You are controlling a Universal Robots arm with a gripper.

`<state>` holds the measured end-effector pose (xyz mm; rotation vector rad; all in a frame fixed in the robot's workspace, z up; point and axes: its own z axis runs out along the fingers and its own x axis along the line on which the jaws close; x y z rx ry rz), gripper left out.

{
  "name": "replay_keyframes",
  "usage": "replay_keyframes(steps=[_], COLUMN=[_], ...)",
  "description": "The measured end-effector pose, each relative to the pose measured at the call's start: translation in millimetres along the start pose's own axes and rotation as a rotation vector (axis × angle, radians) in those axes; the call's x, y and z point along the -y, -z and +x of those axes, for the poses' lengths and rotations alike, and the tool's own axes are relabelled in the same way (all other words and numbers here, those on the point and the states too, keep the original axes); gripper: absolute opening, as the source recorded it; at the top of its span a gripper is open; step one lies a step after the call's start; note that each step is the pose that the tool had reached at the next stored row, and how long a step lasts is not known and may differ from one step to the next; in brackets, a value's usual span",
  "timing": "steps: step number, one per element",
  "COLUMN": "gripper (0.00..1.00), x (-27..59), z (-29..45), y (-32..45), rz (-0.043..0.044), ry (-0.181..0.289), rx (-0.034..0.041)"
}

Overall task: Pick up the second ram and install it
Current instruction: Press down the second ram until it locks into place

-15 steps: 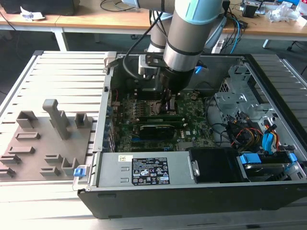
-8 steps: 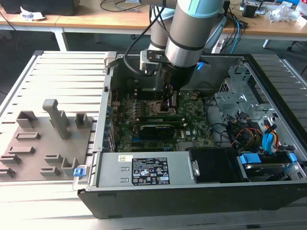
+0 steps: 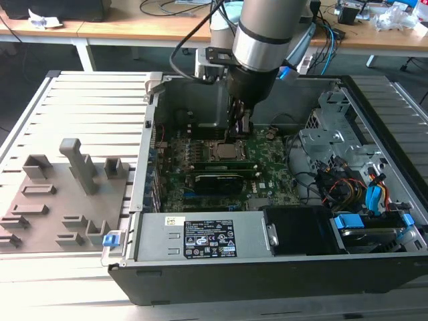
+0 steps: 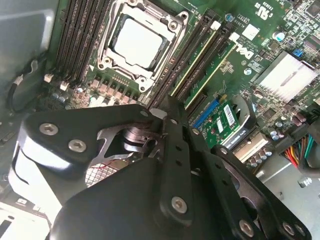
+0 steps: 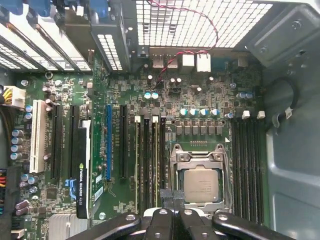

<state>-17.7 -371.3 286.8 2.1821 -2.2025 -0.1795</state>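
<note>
Exterior view places the gripper (image 3: 239, 128) low inside the open computer case (image 3: 374, 120), above the CPU socket (image 3: 226, 150); in both wrist views its fingers (image 4: 172, 125) appear drawn together, with green ram sticks (image 5: 156, 160) seated in slots just beside the socket, grasp undeterminable.

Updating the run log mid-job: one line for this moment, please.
gripper: inside PC case, above RAM slots beside CPU socket | fingers: cannot tell | graphics card: seated
</note>
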Motion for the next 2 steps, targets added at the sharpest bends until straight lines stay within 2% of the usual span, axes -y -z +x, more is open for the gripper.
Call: replay_keyframes(steps=[2], gripper=[0.11], x=[0.0], z=[0.0], y=[0.0], rz=[0.0000], ry=[0.000], rx=[0.0000])
